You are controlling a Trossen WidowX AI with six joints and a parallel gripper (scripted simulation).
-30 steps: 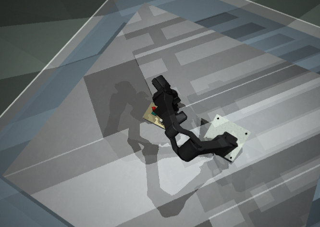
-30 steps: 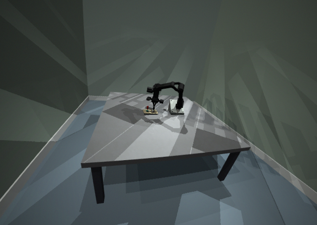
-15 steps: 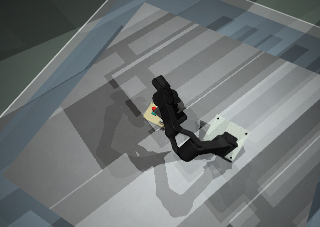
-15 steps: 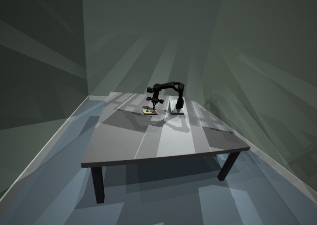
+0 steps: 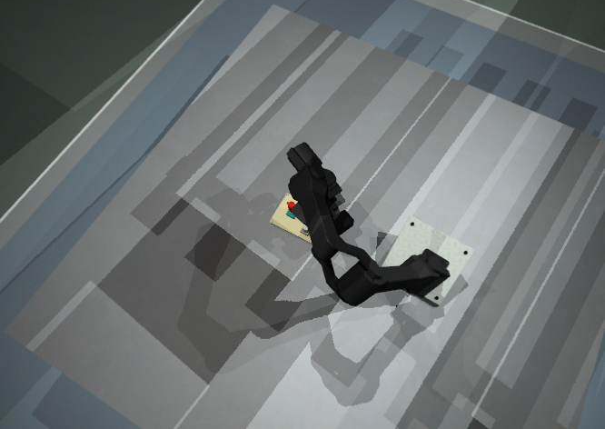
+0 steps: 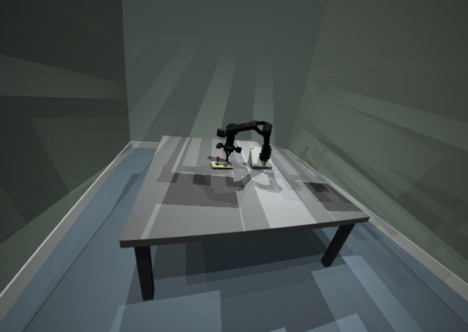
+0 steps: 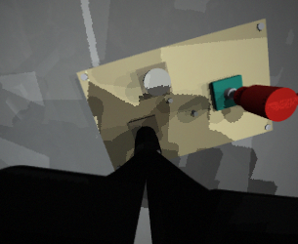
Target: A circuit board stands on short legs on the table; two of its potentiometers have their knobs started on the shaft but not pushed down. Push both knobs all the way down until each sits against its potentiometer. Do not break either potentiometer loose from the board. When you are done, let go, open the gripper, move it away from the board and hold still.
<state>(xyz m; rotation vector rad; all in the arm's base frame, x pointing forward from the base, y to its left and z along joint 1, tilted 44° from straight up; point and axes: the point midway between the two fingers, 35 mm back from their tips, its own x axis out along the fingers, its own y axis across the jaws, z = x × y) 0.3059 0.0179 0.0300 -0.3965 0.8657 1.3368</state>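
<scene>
The cream circuit board (image 5: pixel 281 220) (image 6: pixel 214 166) (image 7: pixel 231 56) stands on the table. A red knob (image 5: pixel 291 204) (image 6: pixel 218 157) (image 7: pixel 280 103) stands high on the shaft of the teal potentiometer (image 5: pixel 291 214) (image 6: pixel 217 164) (image 7: pixel 219 94), with bare shaft showing between them. My gripper (image 6: pixel 226 162) (image 7: pixel 148 155) is shut and empty, its tips over the board's near part in the wrist view, above a dark square part (image 7: pixel 142 120). What lies under the tips is hidden, so contact and a second knob there cannot be told. In the top view the arm hides the tips.
A grey-white round-topped part (image 7: pixel 157 80) stands on the board between the fingertips and its far edge. Small screws (image 7: pixel 260 26) sit at the corners. A pale plate (image 5: pixel 455 267) (image 6: pixel 254 157) lies by the arm's base, right of the board in the top and exterior views.
</scene>
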